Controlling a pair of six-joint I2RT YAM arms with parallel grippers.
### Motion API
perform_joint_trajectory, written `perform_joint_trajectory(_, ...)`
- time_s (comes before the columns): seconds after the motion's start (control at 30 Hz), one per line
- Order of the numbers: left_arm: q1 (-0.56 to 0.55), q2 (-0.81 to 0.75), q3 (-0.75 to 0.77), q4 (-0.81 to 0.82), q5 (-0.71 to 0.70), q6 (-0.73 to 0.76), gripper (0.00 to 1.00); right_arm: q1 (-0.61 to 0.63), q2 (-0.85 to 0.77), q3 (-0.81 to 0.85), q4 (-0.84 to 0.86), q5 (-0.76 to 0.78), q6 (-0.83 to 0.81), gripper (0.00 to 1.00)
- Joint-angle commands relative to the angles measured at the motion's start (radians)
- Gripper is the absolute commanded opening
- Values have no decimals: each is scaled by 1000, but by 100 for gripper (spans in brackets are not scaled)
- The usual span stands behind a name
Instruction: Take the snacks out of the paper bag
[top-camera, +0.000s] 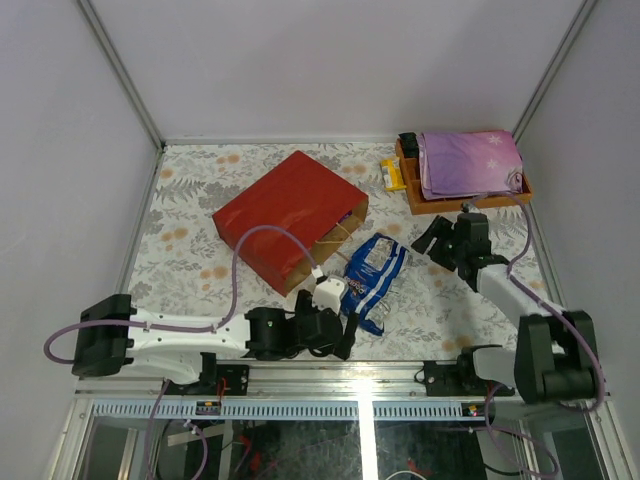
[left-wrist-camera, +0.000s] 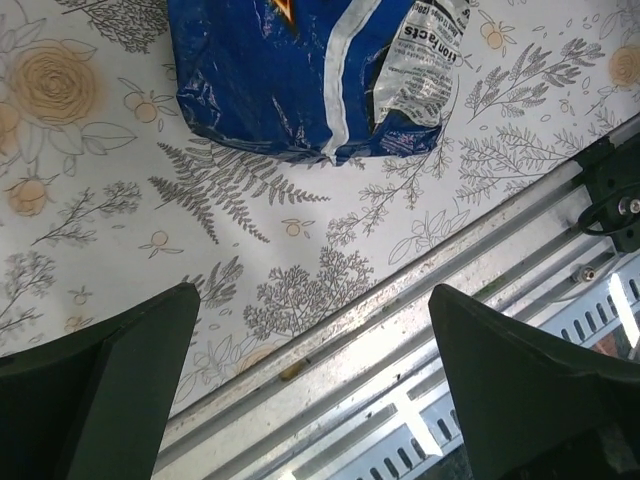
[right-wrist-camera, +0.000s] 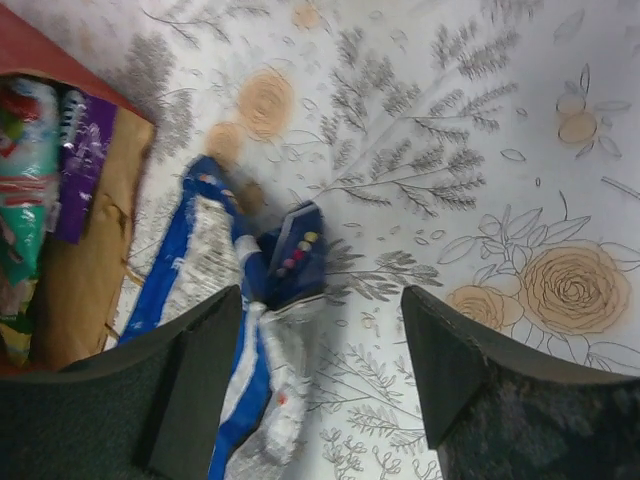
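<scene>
packets (right-wrist-camera: 30, 190) sit in red paper bag (top-camera: 285, 205); left claw (left-wrist-camera: 312, 300), right claw (right-wrist-camera: 320, 300) both apart.

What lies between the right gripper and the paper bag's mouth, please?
The blue-and-white pack lies there, just ahead of the right gripper and short of the paper bag; the right wrist view shows this.

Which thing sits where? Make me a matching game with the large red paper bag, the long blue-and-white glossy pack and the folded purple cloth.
Things:
1. red paper bag
2. blue-and-white pack
3. purple cloth

Places:
A. in the orange-brown wooden tray
B. lying flat on its side, mouth open
C. just outside the bag's mouth

Pairs: 1-B, 2-C, 3-A
</scene>
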Motion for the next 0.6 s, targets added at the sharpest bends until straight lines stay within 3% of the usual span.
perform_joint_trajectory(0.0, 4, -9, -86, 288, -63, 6, 100, -97, 131, -88, 344, -272, 57, 69)
perform_joint_trajectory(0.1, 88, 21, -105, 343, -24, 23, 100, -106, 199, -84, 403, -299, 78, 63)
perform_joint_trajectory(0.27, 164, 54, -111, 436, 18, 95, 97, -105, 275, -76, 471, -342, 93, 62)
perform_joint_trajectory(0.53, 294, 102, -164, 613, 259, 131, 53, -71, 412, -121, 650, -427, 159, 65)
perform_joint_trajectory(0.57, 299, 102, -164, 614, 273, 130, 44, -61, 423, -129, 670, -430, 168, 64)
